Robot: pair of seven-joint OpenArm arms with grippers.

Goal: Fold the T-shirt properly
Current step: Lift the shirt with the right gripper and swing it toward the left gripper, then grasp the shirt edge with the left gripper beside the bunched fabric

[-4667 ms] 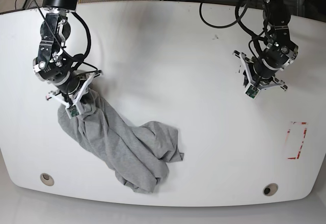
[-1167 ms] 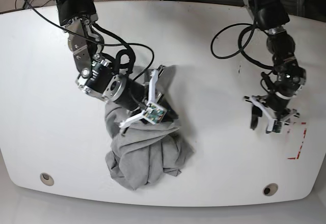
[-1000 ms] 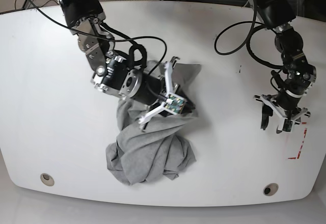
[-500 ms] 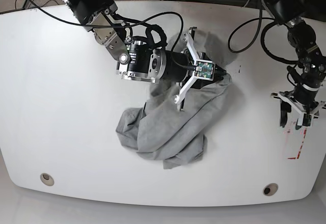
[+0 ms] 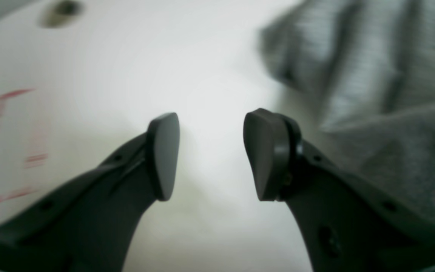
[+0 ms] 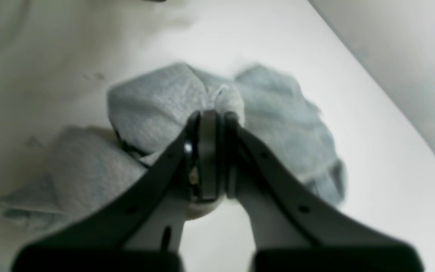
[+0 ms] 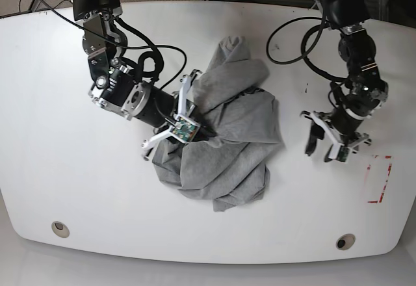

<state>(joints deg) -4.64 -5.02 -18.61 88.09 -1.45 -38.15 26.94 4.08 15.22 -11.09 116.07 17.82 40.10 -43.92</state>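
The T-shirt is heaped in a crumpled mound at the middle of the table, no fold yet made. A gathered bunch of cloth is pinched by the right gripper, probably so the garment can be dragged open. The left gripper is held spread and empty just beside the shirt's edge, seemingly readied to take a second hold.

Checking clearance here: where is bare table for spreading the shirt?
Bare: the table's whole side beyond the right gripper, and the front strip below the T-shirt. Crowded: the gap between shirt and open left gripper.
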